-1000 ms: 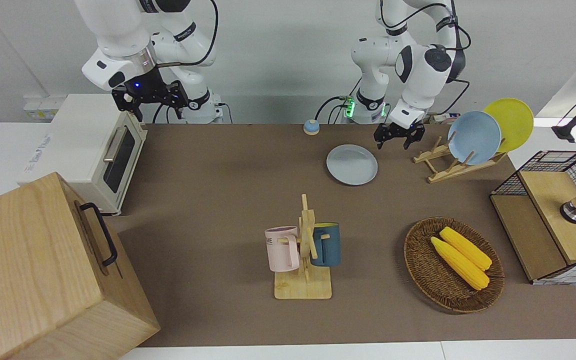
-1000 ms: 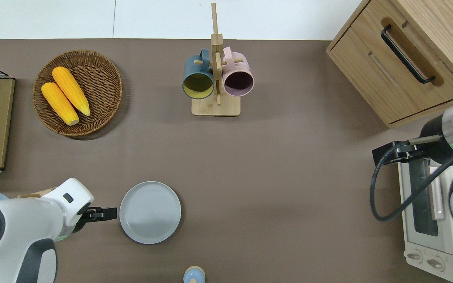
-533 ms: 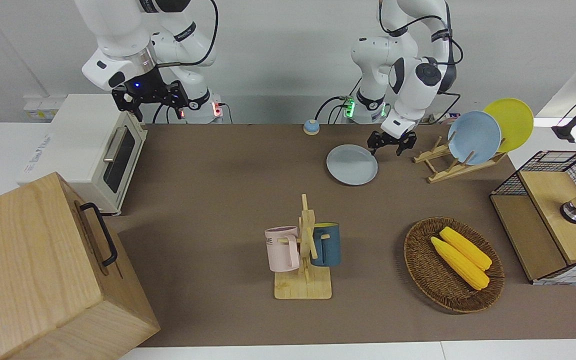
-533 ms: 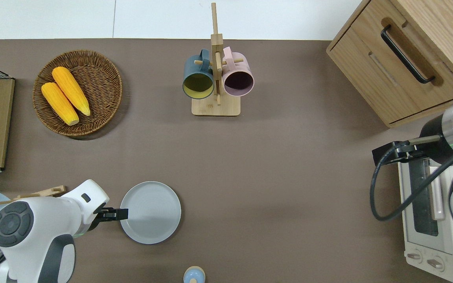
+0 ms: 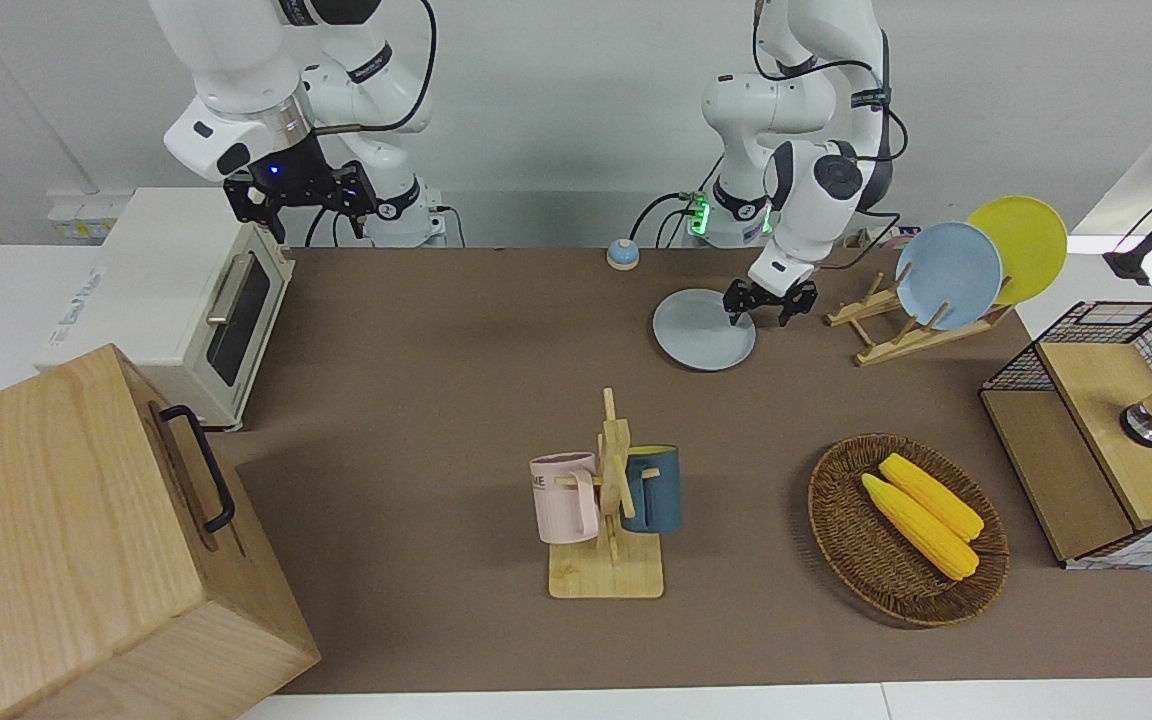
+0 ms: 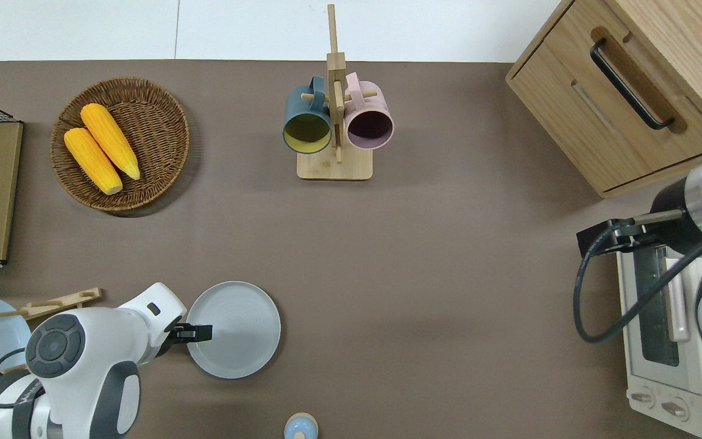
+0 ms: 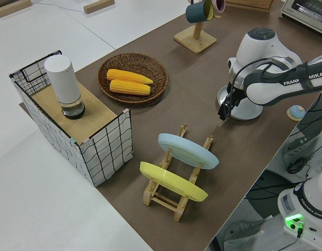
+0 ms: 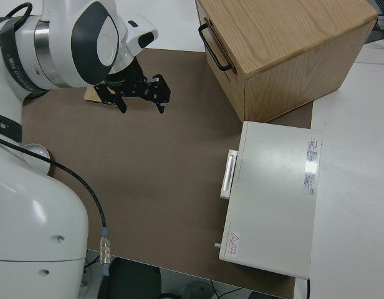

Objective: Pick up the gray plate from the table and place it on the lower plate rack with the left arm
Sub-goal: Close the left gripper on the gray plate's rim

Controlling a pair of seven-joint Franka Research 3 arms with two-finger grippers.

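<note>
Front view: gray plate [image 5: 701, 330], round, plain, pale, with a shallow raised rim, lies flat on the matte brown counter [image 5: 456, 380] beside the light-wood lower plate rack [image 5: 901, 325]; left gripper [image 5: 758, 305] sits at its rim, fingers spread apart. Overhead view: left gripper [image 6: 195, 333] overlaps the plate's [image 6: 238, 329] edge; right arm parked, its gripper [image 5: 301, 200] showing parted fingers.

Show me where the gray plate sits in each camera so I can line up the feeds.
Front view: the gray plate lies flat on the table, upper middle, beside the plate rack.
Overhead view: the plate is at lower centre, the left gripper over its rim.
Left side view: mostly hidden by the left arm; a rim sliver shows.
Right side view: not in it.
Shared landmark: the corn basket.
</note>
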